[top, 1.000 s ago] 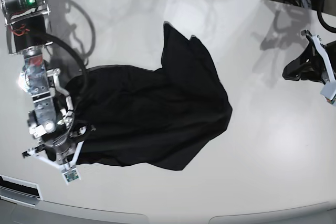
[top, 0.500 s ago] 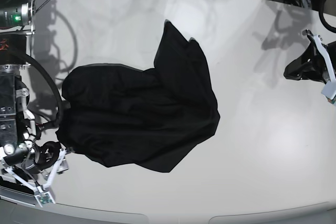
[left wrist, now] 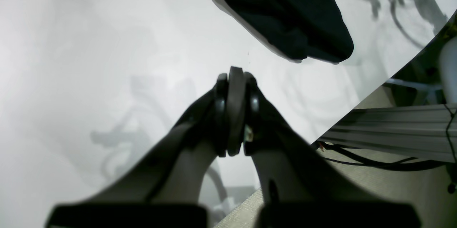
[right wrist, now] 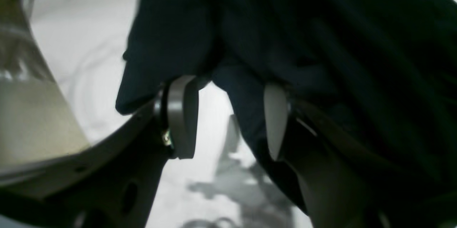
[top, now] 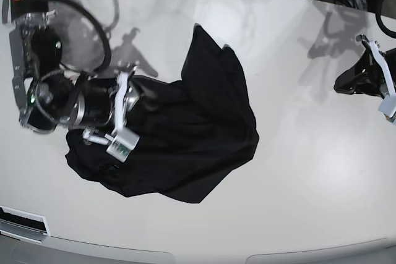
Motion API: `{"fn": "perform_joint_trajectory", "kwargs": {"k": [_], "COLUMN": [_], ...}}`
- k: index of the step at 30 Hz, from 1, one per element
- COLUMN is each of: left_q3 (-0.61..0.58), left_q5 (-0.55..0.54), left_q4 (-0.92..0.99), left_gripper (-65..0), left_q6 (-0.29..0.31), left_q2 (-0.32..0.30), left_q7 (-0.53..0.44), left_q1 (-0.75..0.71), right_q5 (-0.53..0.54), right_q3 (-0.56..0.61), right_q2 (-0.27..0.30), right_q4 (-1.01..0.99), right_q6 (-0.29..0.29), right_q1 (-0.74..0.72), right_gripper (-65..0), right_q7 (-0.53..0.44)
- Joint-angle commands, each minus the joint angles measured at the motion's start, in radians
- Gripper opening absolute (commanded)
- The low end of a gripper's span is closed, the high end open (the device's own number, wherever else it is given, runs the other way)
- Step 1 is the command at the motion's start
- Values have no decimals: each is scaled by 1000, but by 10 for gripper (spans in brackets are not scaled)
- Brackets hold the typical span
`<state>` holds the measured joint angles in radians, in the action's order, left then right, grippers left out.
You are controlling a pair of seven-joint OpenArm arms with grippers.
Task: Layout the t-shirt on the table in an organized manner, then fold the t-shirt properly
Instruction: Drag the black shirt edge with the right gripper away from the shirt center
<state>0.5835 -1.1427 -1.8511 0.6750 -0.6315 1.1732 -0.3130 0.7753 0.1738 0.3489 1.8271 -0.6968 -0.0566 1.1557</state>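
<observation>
The soft black cloth t-shirt (top: 185,134) is looking matt, taking almost no light and creasing in limp folds. The large white smooth table (top: 309,171) beneath it is shining only softly, with shadows cast onto it. The right gripper (right wrist: 228,121) is showing hard, smooth, pale plastic-looking finger pads (right wrist: 182,114) with a dull sheen; the left gripper's (left wrist: 234,74) dark fingers are looking like satin plastic.

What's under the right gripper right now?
The right gripper, jaws apart, hangs over the crumpled t-shirt on the table. The table beneath the fabric is covered.
</observation>
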Motion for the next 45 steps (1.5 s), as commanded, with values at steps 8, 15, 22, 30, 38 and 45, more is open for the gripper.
{"fn": "perform_joint_trajectory", "kwargs": {"k": [8, 15, 22, 30, 38, 45], "left_q3": [10, 10, 10, 10, 10, 10], "left_q5": [-21, -21, -21, -47, -48, -43], "left_q4": [-12, -12, -12, -12, -12, -12], "left_gripper": [-650, -650, -650, -650, -650, -650], "left_q6": [6, 6, 6, 6, 6, 10], "left_q2": [-19, -19, -19, -19, -19, -19], "left_q7": [-44, -49, -51, -52, -53, -40], "left_q1": [11, 11, 11, 11, 11, 11], "right_q5": [-618, -794, -858, -859, -861, -850], "right_q3": [302, 454, 462, 462, 461, 442], "right_q2": [53, 81, 80, 78, 78, 123], "right_q4": [66, -31, -169, -233, -232, -1], "right_q6": [125, 253, 365, 390, 483, 498], "right_q1": [62, 58, 41, 37, 25, 0], "right_gripper": [-340, -340, -340, -486, -650, -650], "right_q7": [-315, -386, -424, -471, -446, -265]}}
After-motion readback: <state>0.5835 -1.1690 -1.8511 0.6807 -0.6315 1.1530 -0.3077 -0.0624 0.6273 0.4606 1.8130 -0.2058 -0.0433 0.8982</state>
